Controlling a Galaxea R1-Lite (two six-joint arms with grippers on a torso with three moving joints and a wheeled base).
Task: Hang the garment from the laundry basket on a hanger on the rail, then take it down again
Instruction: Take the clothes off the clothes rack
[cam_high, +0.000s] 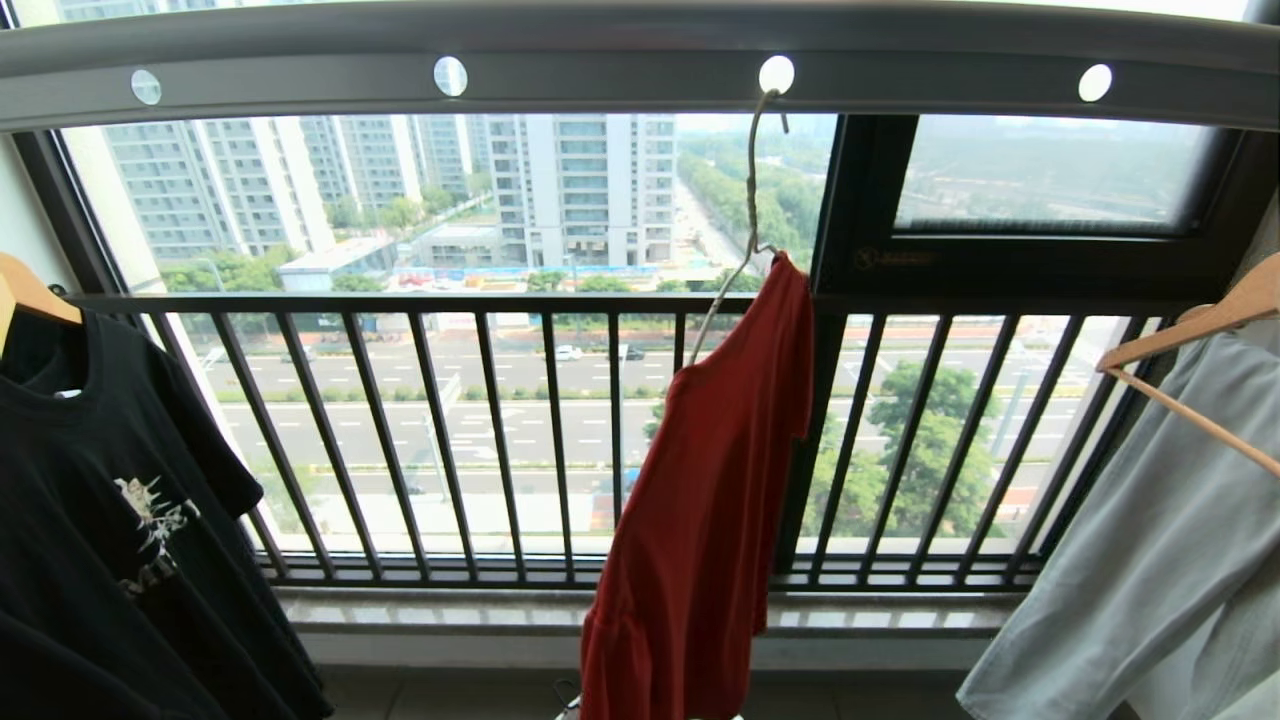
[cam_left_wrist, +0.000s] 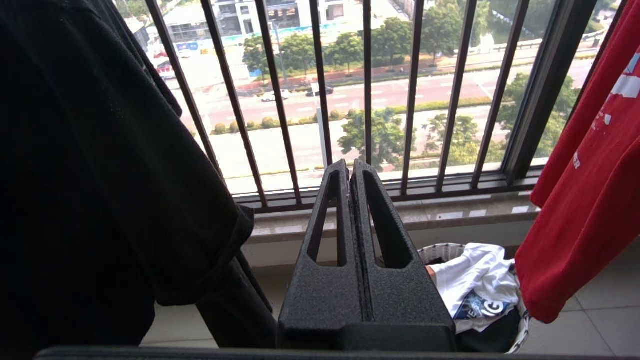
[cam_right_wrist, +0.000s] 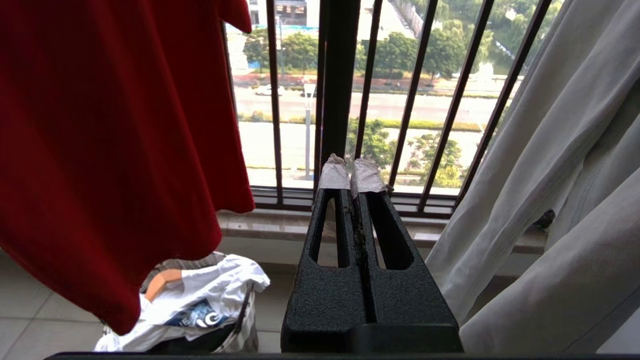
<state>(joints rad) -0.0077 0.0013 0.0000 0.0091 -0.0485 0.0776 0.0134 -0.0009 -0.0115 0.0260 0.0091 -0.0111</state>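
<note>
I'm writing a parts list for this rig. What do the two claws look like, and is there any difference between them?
Both are matte black with a rough, grainy finish: two long tapered fingers, each with a slot-shaped cutout, rising from a blocky base. The left claw has bare black tips. The right claw has its tips wrapped in pale greyish tape, frayed at the edges. No cables or markings show.

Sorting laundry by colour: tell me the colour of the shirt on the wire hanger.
Red, with white print; the left wrist view shows the print best.
</note>
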